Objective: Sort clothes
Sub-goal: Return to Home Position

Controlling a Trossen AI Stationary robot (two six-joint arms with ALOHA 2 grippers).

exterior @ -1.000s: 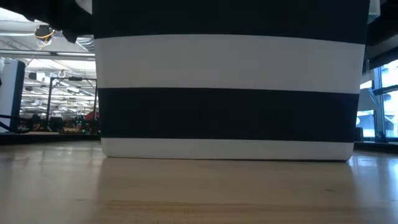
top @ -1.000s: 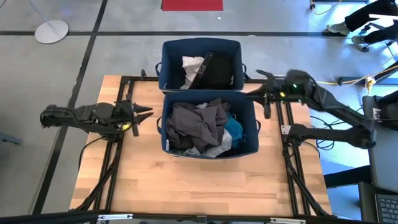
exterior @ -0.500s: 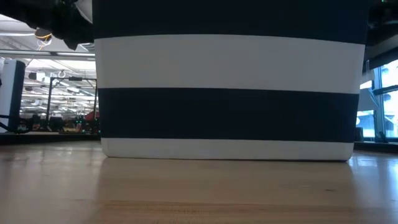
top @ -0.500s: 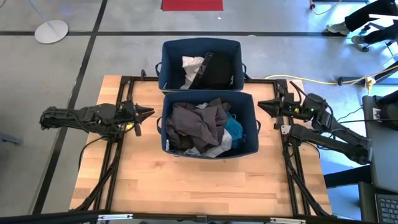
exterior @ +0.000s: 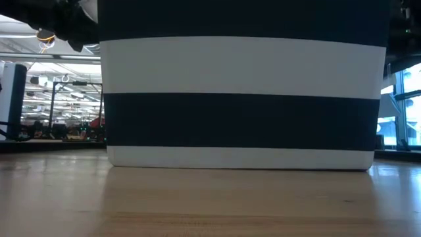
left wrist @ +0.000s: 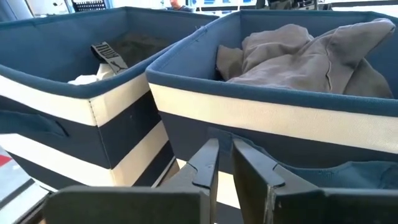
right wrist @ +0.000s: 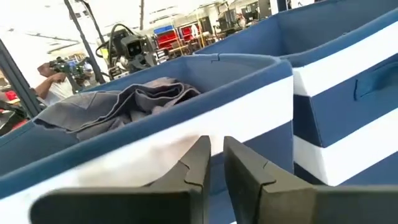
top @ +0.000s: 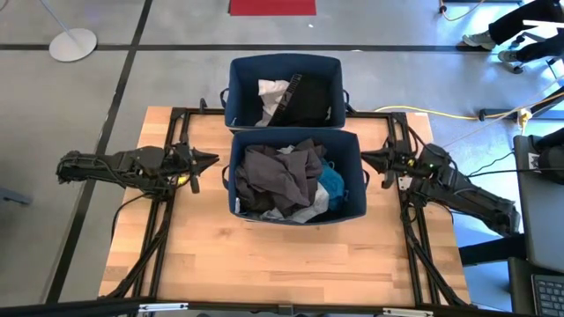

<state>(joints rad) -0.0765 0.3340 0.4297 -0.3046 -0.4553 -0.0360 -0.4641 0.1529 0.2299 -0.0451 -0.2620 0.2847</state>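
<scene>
At the bench's (top: 291, 264) left edge, the left fingers (top: 203, 160) hover pressed together with only a thin slit between them, grasping nothing. Opposite, at the right edge, the right fingers (top: 370, 159) are likewise clenched and empty. Both pairs point inward at the nearer bin (top: 235, 189), which stands between them, close ahead of each pair of tips but untouched.

Inside that bin, closest to the left fingers, a dark grey garment (top: 275, 176) lies heaped up to the rim. Past it, toward the right fingers, a turquoise garment (top: 331, 187) shows against the wall. A pale garment (top: 304, 214) peeks out from under the grey.

Farther off, to one side of both pairs of fingers, the second bin (top: 231, 92) stands wall to wall with the first. It holds a cream garment (top: 271, 91) on the left fingers' side and a black garment (top: 310, 101) on the right fingers' side.
</scene>
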